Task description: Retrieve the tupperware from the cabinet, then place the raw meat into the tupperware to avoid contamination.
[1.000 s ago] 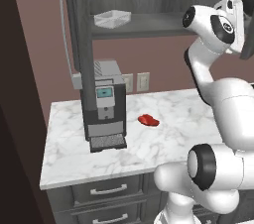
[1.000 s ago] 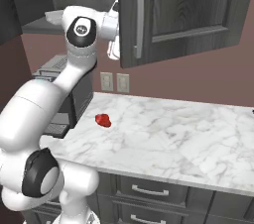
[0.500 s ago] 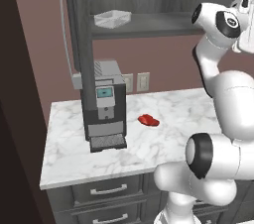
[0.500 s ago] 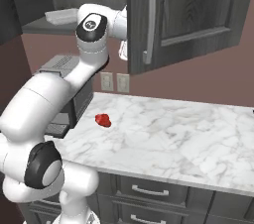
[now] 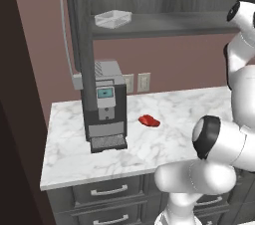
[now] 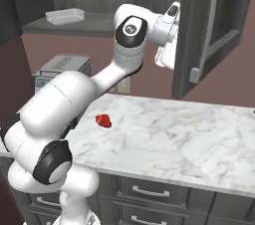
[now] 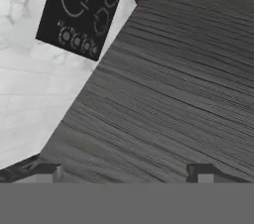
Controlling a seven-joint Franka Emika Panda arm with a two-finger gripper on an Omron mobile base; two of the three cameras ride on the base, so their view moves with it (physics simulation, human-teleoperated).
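The clear tupperware (image 5: 113,18) (image 6: 64,16) sits on the left end of the open cabinet's shelf (image 5: 164,24). On the marble counter, to the right of the coffee machine, lies the red raw meat (image 5: 148,120) (image 6: 103,120). My gripper (image 7: 124,172) (image 6: 165,58) is raised beside the inner face of the cabinet's right door (image 6: 199,45), which stands swung out almost edge-on. Both fingertips (image 7: 47,171) are spread wide, open, with nothing between them. The dark wood grain of the door lies close in front of the hand. The left door (image 5: 79,35) also stands open.
A coffee machine (image 5: 104,104) stands at the counter's back left, under the tupperware. Wall sockets (image 5: 137,82) sit behind the counter (image 6: 189,139). Grey drawers (image 5: 107,191) run below it. A black cooktop (image 7: 79,10) shows far below the hand.
The right cabinet door has swung out much wider, and my hand has moved right along with it. The tupperware and meat have not moved.
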